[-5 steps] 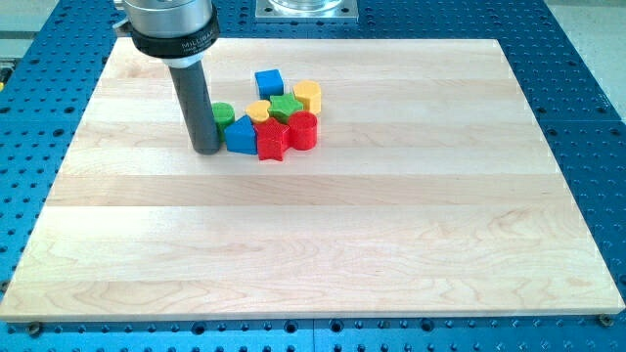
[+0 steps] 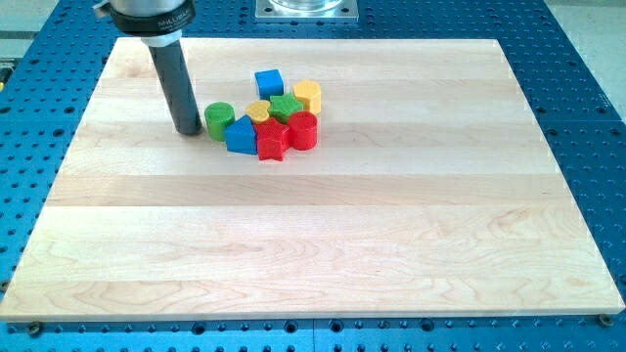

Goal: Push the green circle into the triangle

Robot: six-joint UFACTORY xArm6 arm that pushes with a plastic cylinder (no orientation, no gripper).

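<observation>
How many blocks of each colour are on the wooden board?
Green: 2, the green circle and the green star
Blue: 2, the blue triangle and the blue cube
Yellow: 2, one and another
Red: 2, the red star and the red cylinder
Total: 8

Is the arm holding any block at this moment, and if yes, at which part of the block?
Nothing is held. My tip only stands on the board, just to the view's left of the green circle, beside the blue triangle.
</observation>
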